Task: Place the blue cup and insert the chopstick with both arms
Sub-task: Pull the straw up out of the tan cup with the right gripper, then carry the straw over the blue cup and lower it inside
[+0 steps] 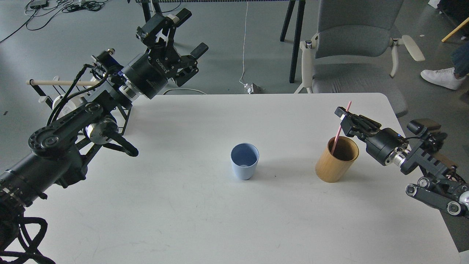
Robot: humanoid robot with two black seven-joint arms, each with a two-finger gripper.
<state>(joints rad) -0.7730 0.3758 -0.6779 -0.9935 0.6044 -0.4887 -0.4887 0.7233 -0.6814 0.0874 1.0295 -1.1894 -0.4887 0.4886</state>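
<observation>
The blue cup stands upright and empty near the middle of the white table, with neither arm close to it. The pink chopstick leans to the right, its lower end inside the tan bamboo cup at the right. My right gripper is just above and behind that cup's rim, with its fingers shut on the chopstick's upper part. My left gripper is raised beyond the table's far left corner, open and holding nothing.
A black rack with a pale wooden rod and white mugs stands off the table's left edge, behind my left arm. A grey office chair sits past the far edge, and a person's white shoe is at the far right.
</observation>
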